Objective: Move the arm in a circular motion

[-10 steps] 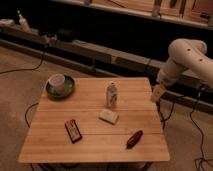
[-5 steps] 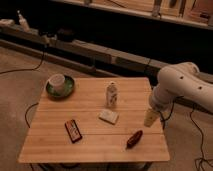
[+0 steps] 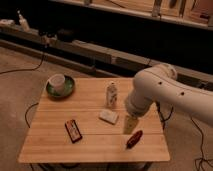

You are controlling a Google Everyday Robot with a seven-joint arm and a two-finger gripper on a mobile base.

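Observation:
My thick white arm [image 3: 165, 92] with small dark dots reaches in from the right over the right part of the wooden table [image 3: 55, 132]. Its tapered pale gripper [image 3: 130, 125] points down, just right of a white block [image 3: 108, 116] and just above a reddish-brown object [image 3: 134, 139]. It holds nothing that I can see.
On the table stand a small white bottle [image 3: 111, 94], a green plate with a white cup [image 3: 60, 85] at the far left and a dark flat packet [image 3: 73, 130] near the front. Cables lie on the floor to the left. A dark shelf unit runs behind.
The arm has swung leftward and toward the front, from beyond the table's right edge to over the table. The gripper now hangs between the white block and the reddish-brown object.

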